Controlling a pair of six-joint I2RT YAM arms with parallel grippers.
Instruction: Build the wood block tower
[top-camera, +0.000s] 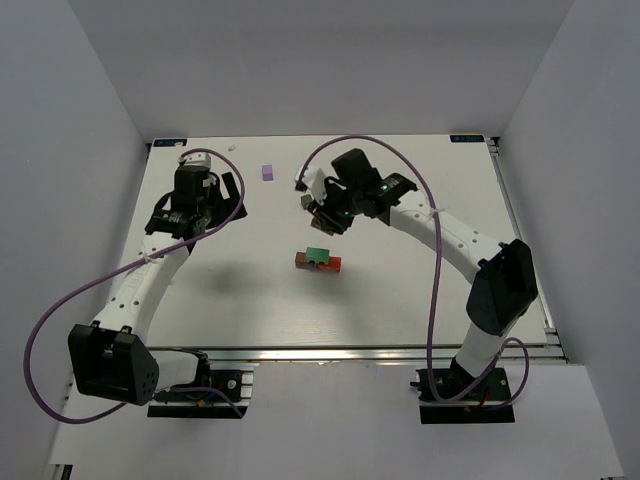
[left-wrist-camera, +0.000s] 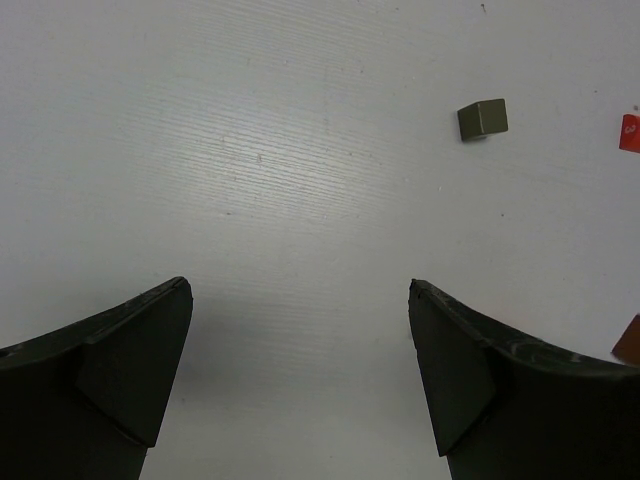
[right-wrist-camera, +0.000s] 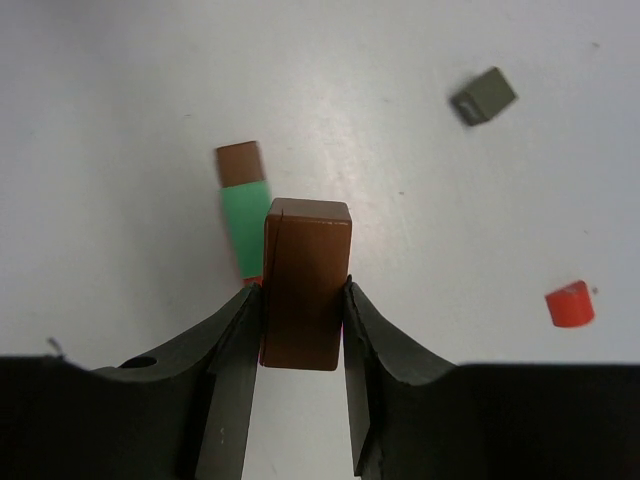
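Currently the right end effector (right-wrist-camera: 305, 305) is closed narrow on a brown painted wooden bar (right-wrist-camera: 306, 270). The pads sit on its two long side faces and its far end projects ahead of the fingertips.

Judgement: the bar is light, rigid and smooth-painted. It could twist or slide in the pads if nudged, so a hold across the narrow width near mid-length suits it.

The tower (right-wrist-camera: 243, 205), a green block on a brown bar with a red edge beneath, lies just ahead-left of the held bar, low on the white counter (right-wrist-camera: 120, 90).

- Dark grey wooden cube (right-wrist-camera: 483, 96): ahead-right, well apart.
- Red wooden piece (right-wrist-camera: 570, 304): to the right, well apart.
- Lilac wooden cube (top-camera: 267, 172): far off to the left.

None of these blocks the way.

The left end effector (left-wrist-camera: 298, 300) is fully wide and holds nothing.
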